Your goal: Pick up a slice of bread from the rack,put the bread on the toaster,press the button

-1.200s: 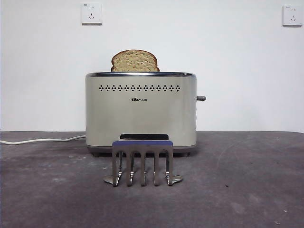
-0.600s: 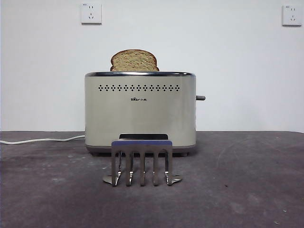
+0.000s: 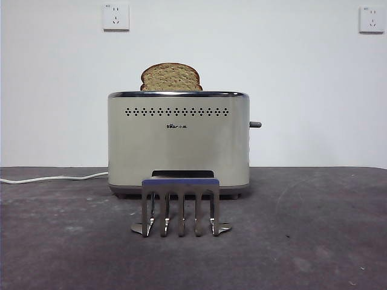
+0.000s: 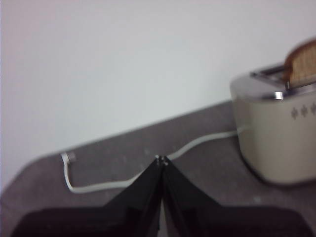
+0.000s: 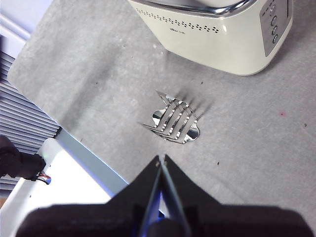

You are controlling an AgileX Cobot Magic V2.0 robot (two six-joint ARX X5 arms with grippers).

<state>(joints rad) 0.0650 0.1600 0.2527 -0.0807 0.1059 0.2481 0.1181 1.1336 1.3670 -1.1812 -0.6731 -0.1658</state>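
The slice of bread (image 3: 172,77) stands in the toaster (image 3: 178,142), its domed top sticking up above the chrome rim; it also shows in the left wrist view (image 4: 301,66). The button (image 3: 256,124) sticks out from the toaster's right end. The rack (image 3: 181,205) stands empty in front of the toaster and shows in the right wrist view (image 5: 174,118). My left gripper (image 4: 161,159) is shut and empty, off to the toaster's cord side. My right gripper (image 5: 161,158) is shut and empty, held up short of the rack. Neither arm shows in the front view.
The white cord (image 3: 54,178) runs left from the toaster across the dark table (image 3: 314,235). Two white wall sockets (image 3: 116,17) sit on the wall behind. In the right wrist view the table's edge (image 5: 74,143) lies near the rack.
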